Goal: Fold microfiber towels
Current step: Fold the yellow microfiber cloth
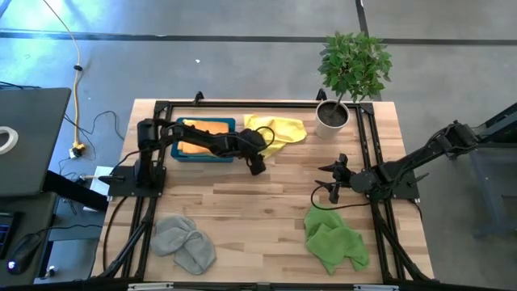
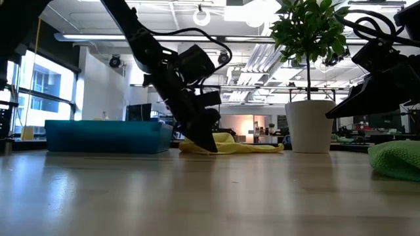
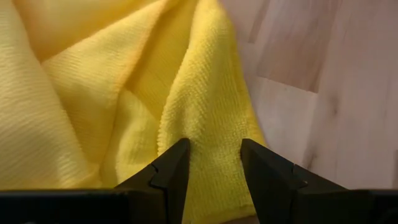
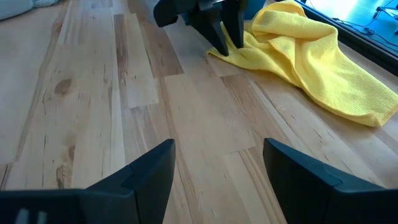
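A crumpled yellow towel [image 1: 283, 128] lies on the wooden table at the far middle, its near left corner [image 4: 217, 53] flat on the wood. My left gripper [image 1: 257, 166] slants down onto that corner, open, with a ridge of the yellow towel [image 3: 211, 118] between its fingers. My right gripper [image 1: 331, 182] hovers open over bare wood at the right, with nothing between its fingers [image 4: 217, 168]. A grey towel [image 1: 184, 240] and a green towel [image 1: 333, 238] lie bunched near the front edge. An orange towel [image 1: 202, 131] lies in the teal tray [image 1: 202, 156]. My left gripper comes slanting down from the table's left, and its two open fingers [image 3: 171, 171] stand on either side of a fold at the yellow towel's near left corner [image 3: 214, 134]. The cloth lies slack on the table. Whether the fingertips touch it I cannot tell.
A potted plant [image 1: 335, 113] in a white pot stands at the far right, close beside the yellow towel. Black frame rails [image 1: 380, 145] run along the table's sides. Bare wood [image 1: 266, 202] lies between the two arms.
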### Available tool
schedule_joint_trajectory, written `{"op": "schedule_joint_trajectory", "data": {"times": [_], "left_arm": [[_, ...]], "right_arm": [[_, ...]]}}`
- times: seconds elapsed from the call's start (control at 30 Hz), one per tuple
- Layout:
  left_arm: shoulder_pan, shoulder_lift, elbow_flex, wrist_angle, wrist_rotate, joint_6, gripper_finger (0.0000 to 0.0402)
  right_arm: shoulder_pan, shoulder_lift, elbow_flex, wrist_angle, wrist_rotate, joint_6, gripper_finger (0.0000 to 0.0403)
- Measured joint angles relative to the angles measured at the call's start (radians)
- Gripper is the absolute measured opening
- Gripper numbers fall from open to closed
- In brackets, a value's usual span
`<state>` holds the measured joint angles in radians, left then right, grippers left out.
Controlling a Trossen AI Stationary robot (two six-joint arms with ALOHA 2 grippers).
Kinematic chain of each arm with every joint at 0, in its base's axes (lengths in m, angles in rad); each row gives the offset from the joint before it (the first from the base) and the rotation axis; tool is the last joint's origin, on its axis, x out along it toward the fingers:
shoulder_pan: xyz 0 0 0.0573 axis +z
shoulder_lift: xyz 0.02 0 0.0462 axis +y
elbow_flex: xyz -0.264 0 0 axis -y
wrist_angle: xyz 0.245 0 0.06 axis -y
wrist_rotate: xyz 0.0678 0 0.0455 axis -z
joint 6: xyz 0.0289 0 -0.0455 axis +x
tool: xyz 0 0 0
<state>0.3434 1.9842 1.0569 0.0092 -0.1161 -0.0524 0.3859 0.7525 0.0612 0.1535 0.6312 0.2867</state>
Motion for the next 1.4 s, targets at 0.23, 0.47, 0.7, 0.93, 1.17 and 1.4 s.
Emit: {"op": "schedule_joint_trajectory", "data": {"times": [0.23,0.47,0.7,0.93,1.17,1.4], "left_arm": [[-0.079,-0.009,0.001,-0.055,0.051,-0.014,0.0138],[-0.197,-0.009,0.0,-0.096,0.071,-0.047,0.0138],[-0.33,-0.01,0.001,-0.133,0.074,-0.05,0.0138],[-0.421,-0.015,0.002,-0.15,0.098,-0.109,0.0138],[-0.482,-0.063,-0.004,-0.177,0.179,-0.135,0.0138],[-0.516,-0.173,-0.004,-0.195,0.137,-0.132,0.0138]], "right_arm": [[0.0,0.0,0.0,0.0,0.0,0.0,0.0236],[0.0,0.0,0.0,0.0,0.0,0.0,0.0236],[0.0,0.0,0.0,0.0,0.0,0.0,0.0236],[0.0,0.0,0.0,0.0,0.0,0.0,0.0236],[0.0,0.0,0.0,0.0,0.0,0.0,0.0236],[0.0,0.0,0.0,0.0,-0.073,0.0,0.0236]]}}
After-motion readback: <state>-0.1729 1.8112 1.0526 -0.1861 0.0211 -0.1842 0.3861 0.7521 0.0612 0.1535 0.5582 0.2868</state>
